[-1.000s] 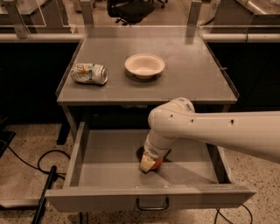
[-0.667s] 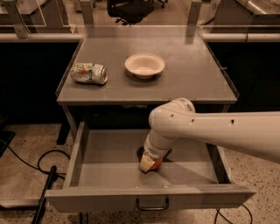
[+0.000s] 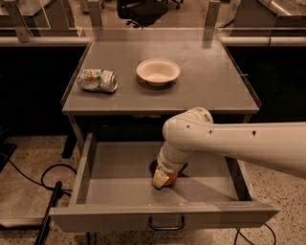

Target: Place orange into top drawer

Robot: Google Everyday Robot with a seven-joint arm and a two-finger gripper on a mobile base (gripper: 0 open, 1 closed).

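The top drawer (image 3: pixel 119 189) is pulled open below the table, grey with a dark handle (image 3: pixel 166 224) on its front panel. My white arm reaches down into it from the right. My gripper (image 3: pixel 163 178) is low inside the drawer, near the middle of its floor. The orange (image 3: pixel 170 178) shows partly beside the gripper's tip, down at the drawer bottom, mostly hidden by the wrist.
On the grey table top (image 3: pixel 205 91) lie a crushed white-green can (image 3: pixel 97 80) at the left and a white bowl (image 3: pixel 158 71) in the middle. Black cables (image 3: pixel 45 184) run on the floor at the left. An office chair (image 3: pixel 143 9) stands behind the table.
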